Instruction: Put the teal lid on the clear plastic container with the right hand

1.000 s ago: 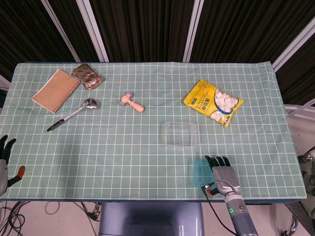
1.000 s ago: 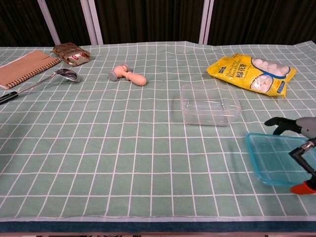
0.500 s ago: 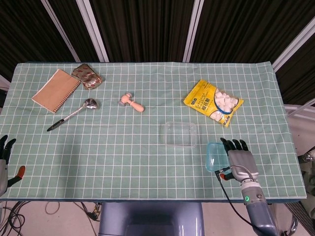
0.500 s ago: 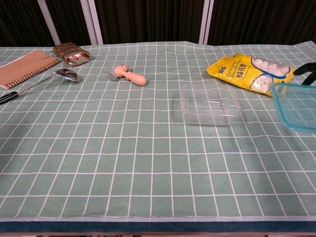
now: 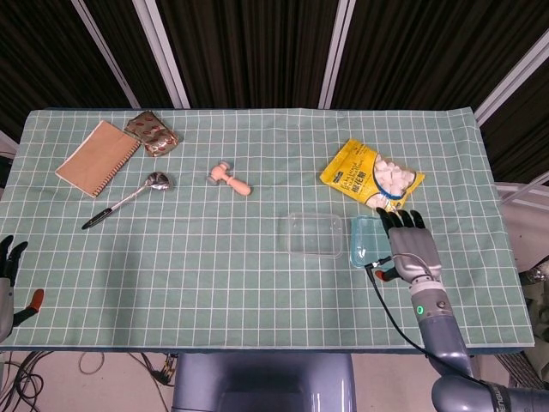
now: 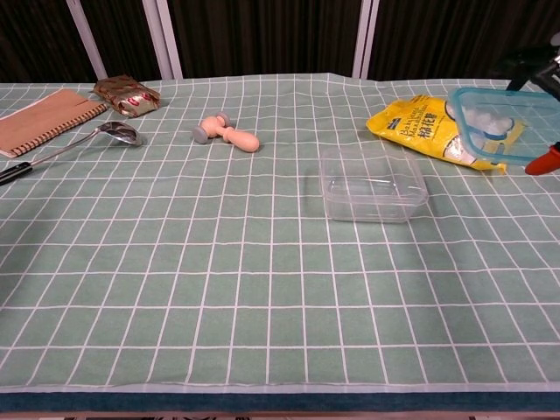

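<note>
Half the job looks done, judging by how things lie: the teal lid (image 5: 364, 241) is off the table (image 5: 214, 283) and held in the air by the right hand (image 5: 410, 254), just right of the clear plastic container (image 5: 316, 235). What is left is to carry it over the container's open top, level it and press it down.

The right hand's fingers (image 5: 396, 219) reach along the lid's right side and hold it; how the thumb sits underneath I cannot tell. In the chest view the lid (image 6: 499, 122) hangs tilted, above and to the right of the container (image 6: 372, 184), in front of the yellow snack bag (image 6: 420, 127).

The container stands upright near the middle of the table, uncovered, and appears empty; its clear walls show only the checked cloth beneath. The snack bag lies far right, sealed, with white pieces visible through its window.

The left hand (image 5: 7, 268) rests at the near left edge, away from the task, fingers apart and holding nothing.
</note>
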You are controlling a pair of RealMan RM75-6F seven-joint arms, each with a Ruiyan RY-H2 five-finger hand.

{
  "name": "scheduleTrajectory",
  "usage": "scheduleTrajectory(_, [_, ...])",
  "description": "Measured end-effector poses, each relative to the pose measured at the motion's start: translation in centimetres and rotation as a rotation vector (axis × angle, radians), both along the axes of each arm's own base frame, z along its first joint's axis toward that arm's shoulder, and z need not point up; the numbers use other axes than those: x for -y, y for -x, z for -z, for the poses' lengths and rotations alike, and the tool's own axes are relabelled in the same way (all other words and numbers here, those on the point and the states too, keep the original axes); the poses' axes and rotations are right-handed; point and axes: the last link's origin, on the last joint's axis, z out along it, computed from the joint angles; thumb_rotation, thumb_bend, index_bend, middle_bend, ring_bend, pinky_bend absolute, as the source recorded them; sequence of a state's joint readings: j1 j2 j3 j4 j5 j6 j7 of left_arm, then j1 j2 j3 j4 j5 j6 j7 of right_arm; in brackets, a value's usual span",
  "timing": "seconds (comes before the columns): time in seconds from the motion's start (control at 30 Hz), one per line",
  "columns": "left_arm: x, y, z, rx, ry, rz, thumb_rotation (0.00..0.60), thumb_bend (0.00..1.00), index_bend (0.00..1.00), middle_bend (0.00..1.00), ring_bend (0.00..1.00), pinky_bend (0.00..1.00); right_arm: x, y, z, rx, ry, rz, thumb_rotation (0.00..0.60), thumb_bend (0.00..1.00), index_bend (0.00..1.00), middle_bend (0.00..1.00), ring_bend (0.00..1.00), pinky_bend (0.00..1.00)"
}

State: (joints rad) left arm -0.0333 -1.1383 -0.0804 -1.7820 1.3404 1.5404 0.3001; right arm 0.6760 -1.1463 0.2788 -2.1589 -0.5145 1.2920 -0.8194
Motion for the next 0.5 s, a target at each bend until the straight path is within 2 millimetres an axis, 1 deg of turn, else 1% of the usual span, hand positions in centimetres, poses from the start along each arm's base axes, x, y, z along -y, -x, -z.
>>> scheduleTrajectory(0.23, [-0.1, 0.0, 0.0, 0.001, -0.001, -0.007, 0.6, 0.32, 0.11, 0.0, 0.0, 0.0, 2.8, -1.3, 1.0, -0.074, -0.036, 0.008, 0.6, 0.19, 0.0, 0.44, 0.07, 0.0])
scheduleTrajectory(0.37, [-0.2, 0.1, -0.1, 0.003, -0.004, -0.014, 0.6, 0.32, 0.11, 0.0, 0.0, 0.0, 4.0, -1.8, 1.6, -0.083, -0.059, 0.032, 0.6, 0.19, 0.0, 0.44, 0.07, 0.0])
scheduleTrajectory(0.5, [-0.2, 0.2, -0.1, 0.007, -0.007, -0.022, 0.6, 0.32, 0.11, 0.0, 0.0, 0.0, 5.6, -2.2, 2.3, -0.099, -0.088, 0.05, 0.6, 0.19, 0.0, 0.44, 0.07, 0.0])
